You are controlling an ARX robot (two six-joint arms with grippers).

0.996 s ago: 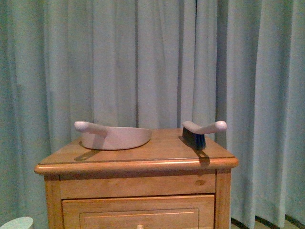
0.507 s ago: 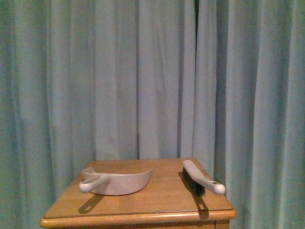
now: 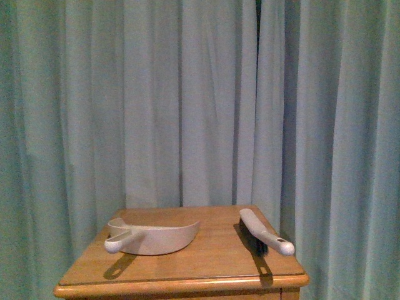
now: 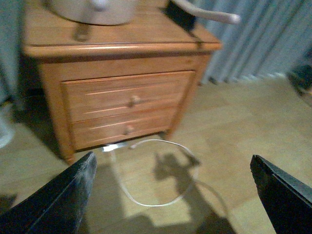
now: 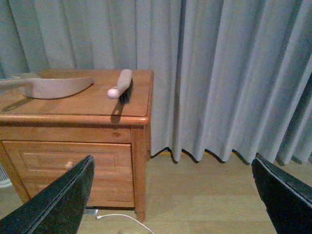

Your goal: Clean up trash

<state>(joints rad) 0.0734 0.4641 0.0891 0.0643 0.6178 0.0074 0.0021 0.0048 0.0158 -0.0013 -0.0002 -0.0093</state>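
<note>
No crumpled white paper wad shows in any view; the trash is out of view. A beige dustpan [image 3: 153,236] lies on the left of a wooden nightstand's top [image 3: 206,259], and a beige hand brush [image 3: 265,234] with dark bristles lies on its right. Both also show in the right wrist view, the dustpan [image 5: 48,87] and the brush [image 5: 121,84], and at the edge of the left wrist view, the dustpan [image 4: 92,7] and the brush [image 4: 200,12]. My left gripper [image 4: 173,195] is open and empty above the floor before the nightstand. My right gripper [image 5: 173,195] is open and empty, low, to the nightstand's right.
Grey-green curtains [image 3: 187,100] hang behind and beside the nightstand [image 5: 73,146], which has two drawers [image 4: 126,102]. A white cable [image 4: 146,185] loops on the wooden floor [image 5: 204,190] in front of it. A white object [image 4: 4,131] stands on the floor at the nightstand's left.
The front view has risen: the nightstand's drawers have dropped out of frame and its top now shows from above. The dustpan and brush have not moved on it.
</note>
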